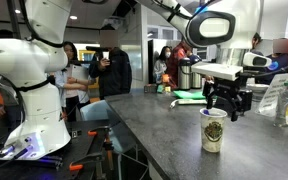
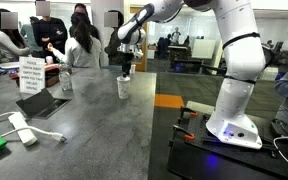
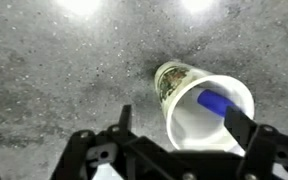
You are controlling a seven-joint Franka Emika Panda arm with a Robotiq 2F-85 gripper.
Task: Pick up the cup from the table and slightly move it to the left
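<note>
The cup (image 1: 212, 130) is a cream-white paper cup with a dark green pattern, standing upright on the dark grey table (image 1: 164, 135). It also shows in an exterior view (image 2: 124, 87) near the table's (image 2: 94, 125) far side. My gripper (image 1: 227, 103) hangs open just above the cup, not touching it, as the exterior view (image 2: 127, 64) also shows. In the wrist view I look down into the cup's white open mouth (image 3: 199, 125). My gripper (image 3: 170, 108) is open. Its right finger lies over the mouth and the other finger is outside the cup's wall.
A clear container (image 1: 282, 104) and a green object (image 1: 189, 96) stand behind the cup. A sign card (image 2: 30, 75), a bottle (image 2: 66, 82), a tablet (image 2: 44, 102) and a white adapter (image 2: 22, 128) lie on the table. People stand in the background. The table edge (image 2: 154, 120) runs beside my base.
</note>
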